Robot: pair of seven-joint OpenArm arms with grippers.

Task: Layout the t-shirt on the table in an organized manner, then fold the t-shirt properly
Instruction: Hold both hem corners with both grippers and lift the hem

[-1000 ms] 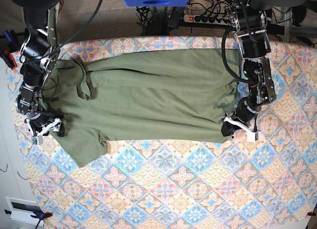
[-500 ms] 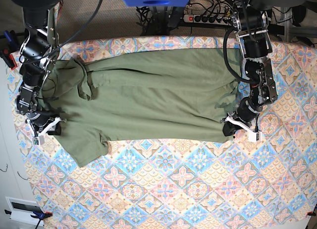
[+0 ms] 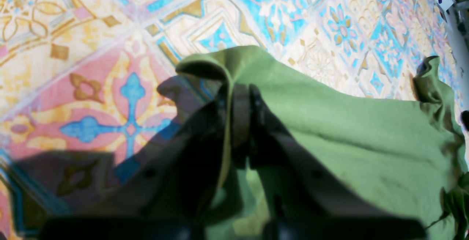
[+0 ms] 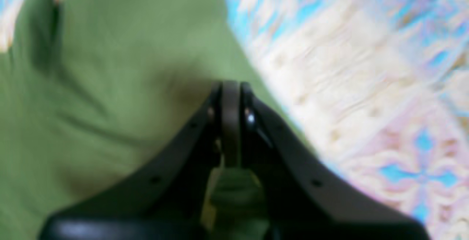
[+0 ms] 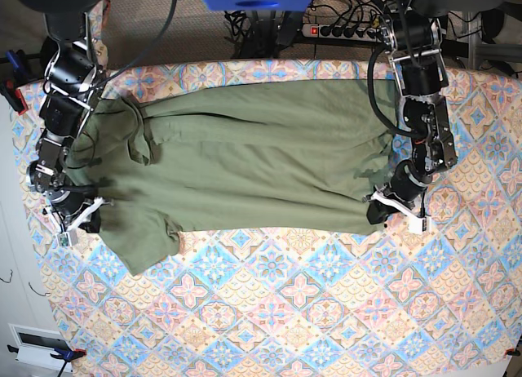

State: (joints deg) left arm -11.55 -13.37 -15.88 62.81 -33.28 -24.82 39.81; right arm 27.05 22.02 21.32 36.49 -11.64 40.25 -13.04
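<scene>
T-shirt point(image 5: 245, 157) spread lengthwise across upper half of desk point(image 5: 326, 312), mostly flat; layout nearly done. Leftover mess at frame left: collar area bunched, sleeve at lower left rumpled. No fold made yet (whole folding stage left, by my reading).

Left end effector point(image 5: 377, 210) at right of frame, clenched on hem corner; wrist view shows cloth pinched between jaws.

Right end effector point(image 5: 81, 218) at lower left, jaws closed on shirt edge near sleeve (wrist view blurred, fabric seems caught).

The t-shirt point(image 5: 245, 161) is soft, matt green cloth. The table point(image 5: 326, 312) has a smooth, patterned cloth cover.
</scene>
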